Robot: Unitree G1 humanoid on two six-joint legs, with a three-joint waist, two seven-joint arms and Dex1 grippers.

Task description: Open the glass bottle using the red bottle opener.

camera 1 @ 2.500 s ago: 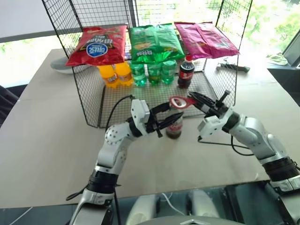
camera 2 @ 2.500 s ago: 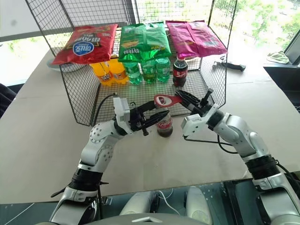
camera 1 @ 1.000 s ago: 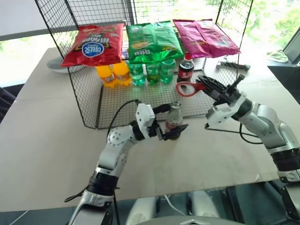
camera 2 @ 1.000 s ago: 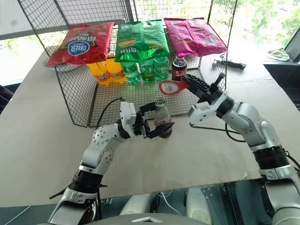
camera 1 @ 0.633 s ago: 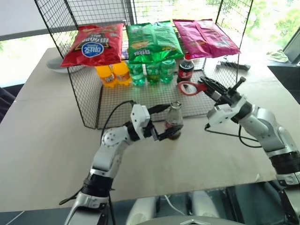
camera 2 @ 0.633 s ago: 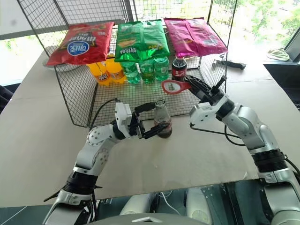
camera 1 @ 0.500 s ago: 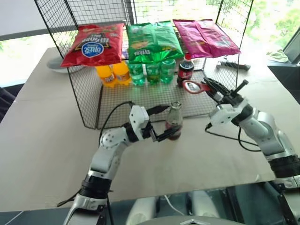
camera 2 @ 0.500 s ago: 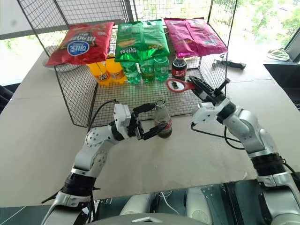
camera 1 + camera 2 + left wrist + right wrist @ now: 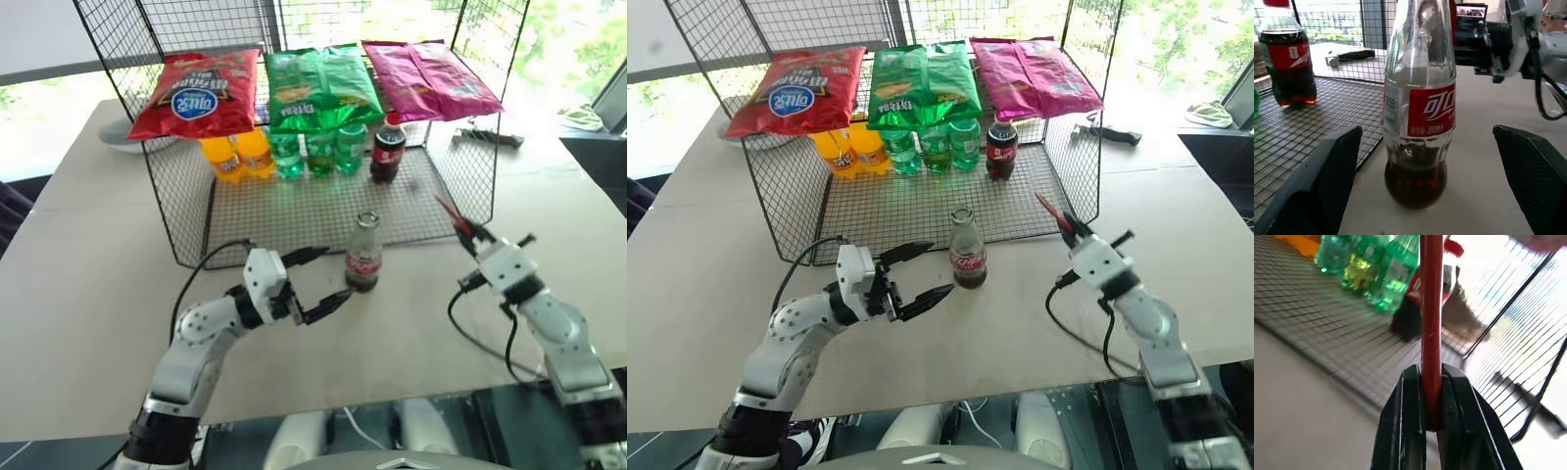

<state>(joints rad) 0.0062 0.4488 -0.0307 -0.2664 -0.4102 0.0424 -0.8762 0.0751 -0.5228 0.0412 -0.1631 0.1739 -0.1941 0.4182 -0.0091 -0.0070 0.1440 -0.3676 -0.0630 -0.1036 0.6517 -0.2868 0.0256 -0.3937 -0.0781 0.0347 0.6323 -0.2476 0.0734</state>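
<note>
**A:** Where does the job stand?

**B:** By my reading, nearly done. The glass bottle (image 9: 363,254) stands upright on the table (image 9: 88,284), just in front of the wire rack (image 9: 186,196), and its mouth looks bare: no cap that I can make out on the neck.

**A:** Is anything holding the bottle?

**B:** No. The left gripper (image 9: 315,279) sits just to the left of the bottle with its fingers spread wide and nothing between them. In the left wrist view the two black fingers (image 9: 1317,181) flank the bottle with clear space on either side.

**A:** And the opener?

**B:** The red bottle opener (image 9: 1431,308) is pinched tight between the fingers of the right gripper (image 9: 467,232), well to the right of the bottle, seen edge-on, its tip pointing towards the rack.

**A:** So what is left?

**B:** Little, I judge. If the cap is truly off, only setting the opener down remains. I cannot see where the cap went, so that is worth checking.
</note>
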